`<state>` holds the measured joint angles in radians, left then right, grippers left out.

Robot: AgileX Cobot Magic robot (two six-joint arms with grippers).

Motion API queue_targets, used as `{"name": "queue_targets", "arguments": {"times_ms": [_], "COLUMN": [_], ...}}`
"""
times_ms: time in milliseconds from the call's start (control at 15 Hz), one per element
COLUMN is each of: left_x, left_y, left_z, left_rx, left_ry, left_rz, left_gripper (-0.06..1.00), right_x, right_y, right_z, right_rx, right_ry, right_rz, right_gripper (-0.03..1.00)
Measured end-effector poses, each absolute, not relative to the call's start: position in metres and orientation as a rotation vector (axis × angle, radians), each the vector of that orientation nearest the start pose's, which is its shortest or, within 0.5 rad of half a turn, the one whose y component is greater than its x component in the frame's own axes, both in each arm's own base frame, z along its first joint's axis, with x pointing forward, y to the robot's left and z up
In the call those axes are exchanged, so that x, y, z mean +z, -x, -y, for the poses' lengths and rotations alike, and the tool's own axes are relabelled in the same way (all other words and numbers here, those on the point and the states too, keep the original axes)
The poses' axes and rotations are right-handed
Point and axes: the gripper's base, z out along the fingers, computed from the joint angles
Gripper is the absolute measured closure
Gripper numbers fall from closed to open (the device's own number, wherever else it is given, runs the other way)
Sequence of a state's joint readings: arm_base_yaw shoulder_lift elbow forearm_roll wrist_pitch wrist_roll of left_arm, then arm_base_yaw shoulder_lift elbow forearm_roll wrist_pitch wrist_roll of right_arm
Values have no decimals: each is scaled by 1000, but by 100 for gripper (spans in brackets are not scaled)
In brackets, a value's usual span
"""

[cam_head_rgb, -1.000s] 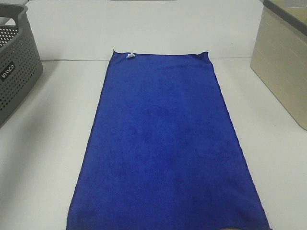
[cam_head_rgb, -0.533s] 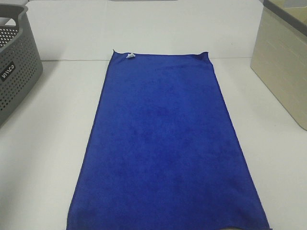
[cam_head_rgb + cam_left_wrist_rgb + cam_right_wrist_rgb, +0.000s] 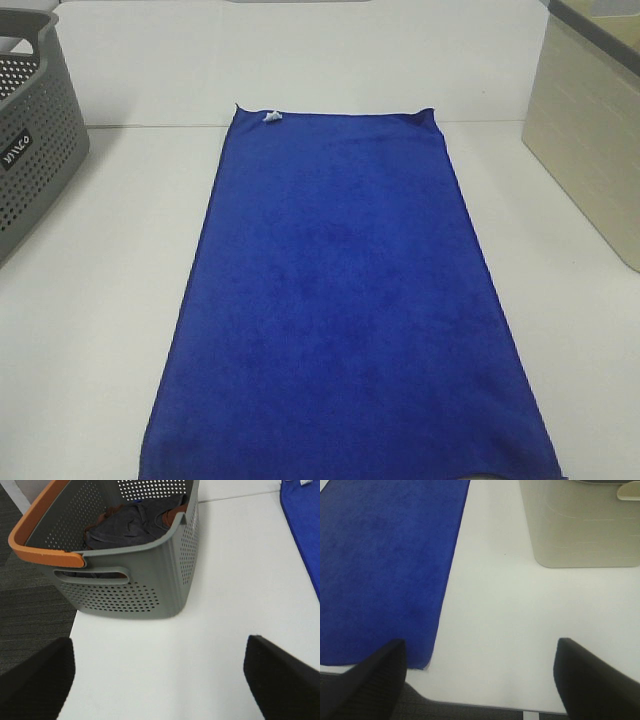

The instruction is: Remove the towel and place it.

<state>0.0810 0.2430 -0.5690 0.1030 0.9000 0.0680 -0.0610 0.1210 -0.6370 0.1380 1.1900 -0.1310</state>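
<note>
The towel point(image 3: 345, 300) lay flat and fully spread down the middle of the white bench point(image 3: 90, 300), its long axis running from 12 to 6 o'clock, with a small white tag point(image 3: 271, 117) at its 11 o'clock corner. A grey basket point(image 3: 30, 150) stood at 10 o'clock and a beige bin point(image 3: 590, 150) at 2 o'clock, both apart from the cloth. The left gripper point(image 3: 160, 680) hung over bare bench beside the basket, its fingers spread wide and empty; the right gripper point(image 3: 480, 675) hovered by the towel's near edge, likewise wide apart. The plush cloth would likely be light, limp and floppy, sagging when lifted, so pinching a corner or edge looked best.
</note>
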Motion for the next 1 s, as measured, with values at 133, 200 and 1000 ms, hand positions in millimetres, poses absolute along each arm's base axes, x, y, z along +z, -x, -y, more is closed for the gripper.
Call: {"name": "queue_targets", "arguments": {"times_ms": [133,200,1000], "left_x": [297,290,281], "left_y": [-12,-2,9], "left_z": [-6,-2,5], "left_rx": [190,156,65], "left_ry": [-40,-49,-47], "left_rz": [-2096,-2090,-2039], "left_gripper": [8,8,8], "right_x": [285,273,262], "right_y": [9,8,3], "right_z": [-12,-12,-13], "right_rx": [55,61,72], "right_ry": [97,97,92], "right_rz": [-2151,-2172,-2124], "right_gripper": [18,18,18]}}
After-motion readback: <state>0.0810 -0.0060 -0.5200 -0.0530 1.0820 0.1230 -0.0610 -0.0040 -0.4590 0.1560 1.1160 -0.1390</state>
